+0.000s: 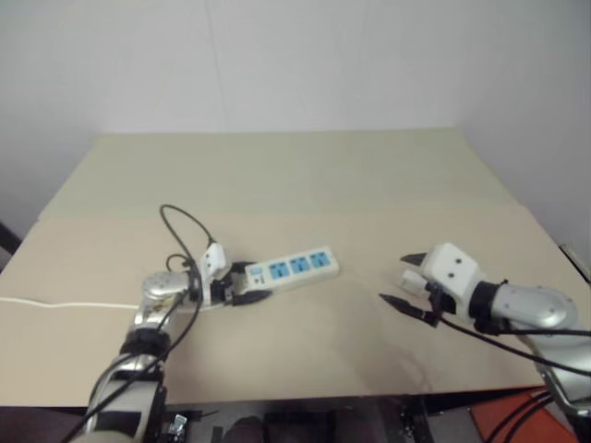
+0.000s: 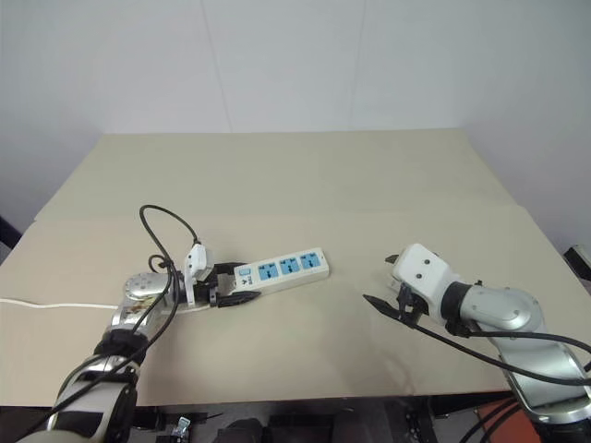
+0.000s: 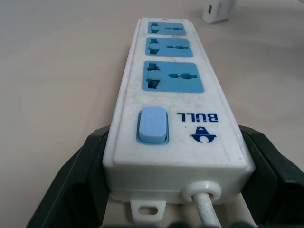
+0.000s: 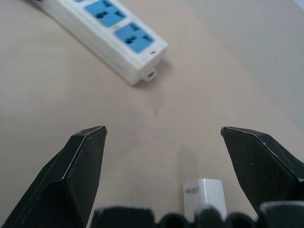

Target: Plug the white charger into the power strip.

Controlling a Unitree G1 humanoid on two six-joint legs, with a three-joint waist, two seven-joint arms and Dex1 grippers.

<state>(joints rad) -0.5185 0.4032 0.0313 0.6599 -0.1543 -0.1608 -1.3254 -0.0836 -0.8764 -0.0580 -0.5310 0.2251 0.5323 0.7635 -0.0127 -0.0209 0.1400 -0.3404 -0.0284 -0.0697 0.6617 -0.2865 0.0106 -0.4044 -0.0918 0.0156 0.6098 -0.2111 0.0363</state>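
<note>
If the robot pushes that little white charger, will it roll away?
Probably not. The white charger looks boxy with flat sides, so it should slide on the smooth table rather than roll. Being small, it is likely light and may skid or tip easily between the open right gripper fingers.

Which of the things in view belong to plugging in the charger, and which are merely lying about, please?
Job in hand:
- power strip, switch end clamped in the left gripper
- its thin white cord
- white charger, lying ungripped beneath the open right gripper

Just there:
- beige table
- pale wall behind it
</note>
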